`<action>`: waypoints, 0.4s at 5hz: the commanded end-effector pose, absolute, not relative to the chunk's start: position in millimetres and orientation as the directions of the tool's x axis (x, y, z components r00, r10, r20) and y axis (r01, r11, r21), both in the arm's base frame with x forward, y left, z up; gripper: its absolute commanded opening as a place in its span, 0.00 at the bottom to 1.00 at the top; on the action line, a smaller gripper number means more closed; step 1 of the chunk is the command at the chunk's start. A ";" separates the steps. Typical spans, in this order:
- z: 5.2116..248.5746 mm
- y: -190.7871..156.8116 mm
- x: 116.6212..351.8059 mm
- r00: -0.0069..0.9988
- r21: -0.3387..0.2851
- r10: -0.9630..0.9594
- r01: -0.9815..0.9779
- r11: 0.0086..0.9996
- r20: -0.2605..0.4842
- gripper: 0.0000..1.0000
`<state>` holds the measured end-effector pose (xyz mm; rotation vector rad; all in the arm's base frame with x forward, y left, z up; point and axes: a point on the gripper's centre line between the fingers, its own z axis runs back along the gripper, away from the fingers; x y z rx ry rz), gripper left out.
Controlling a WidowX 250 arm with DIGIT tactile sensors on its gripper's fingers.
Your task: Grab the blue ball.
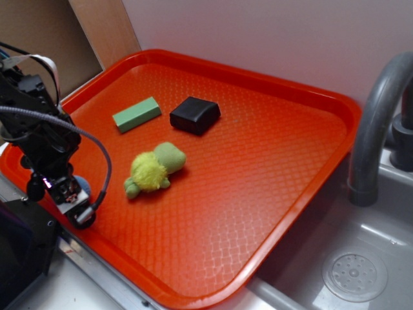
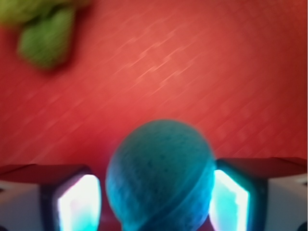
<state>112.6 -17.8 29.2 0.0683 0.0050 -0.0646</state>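
two fingers (image 2: 77,202) of my gripper (image 2: 159,202) bracket the round blue ball (image 2: 161,178), near the plush toy (image 1: 153,169); grip unclear.

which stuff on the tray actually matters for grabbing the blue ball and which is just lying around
Part of the job:
- blue ball, sitting between the claw's fingers
- claw, one finger on each side of the ball

Just lying about:
- yellow-green plush toy
- green block
- black block
- orange tray they all lie on
- faucet and sink beside the tray
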 end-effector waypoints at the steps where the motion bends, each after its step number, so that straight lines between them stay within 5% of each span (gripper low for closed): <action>1: 55.9 -9.8 128.0 0.999 0.212 0.002 -0.013 0.977 0.053 0.00; 2: 102.8 2.9 145.4 0.992 0.161 0.096 -0.108 0.981 0.080 0.00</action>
